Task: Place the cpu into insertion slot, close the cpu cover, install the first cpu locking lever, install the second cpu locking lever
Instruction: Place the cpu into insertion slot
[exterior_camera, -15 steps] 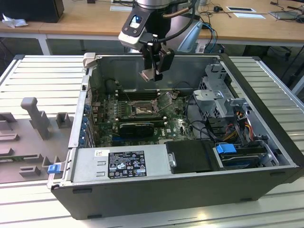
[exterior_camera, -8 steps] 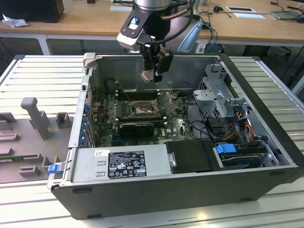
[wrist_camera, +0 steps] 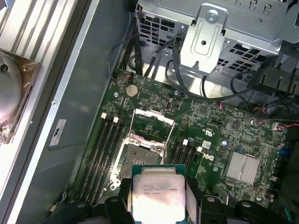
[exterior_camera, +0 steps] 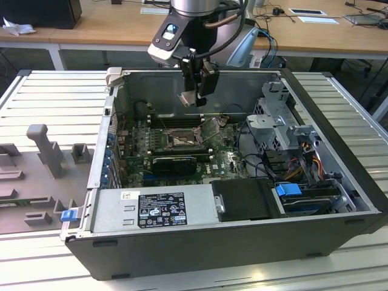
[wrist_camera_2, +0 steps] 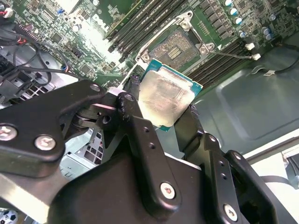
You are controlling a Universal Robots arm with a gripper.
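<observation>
Fingers (wrist_camera_2: pixel 140 135) closed on opposite edges of cpu (wrist_camera_2: pixel 166 100), gripping it firmly, pale metal face toward wrist cameras. Cpu hangs above motherboard, near but apart from insertion slot (wrist_camera_2: pixel 176 46), inside open computer case (exterior_camera: pixel 212 254). Cpu cover (wrist_camera: pixel 154 116) looks swung open beside slot. We judge: keep chip level, square corners to slot frame, lower straight, no sliding over contacts, loosen grip only once seated. Print on cpu face and on white sticker (exterior_camera: pixel 160 209); we leave both unread
</observation>
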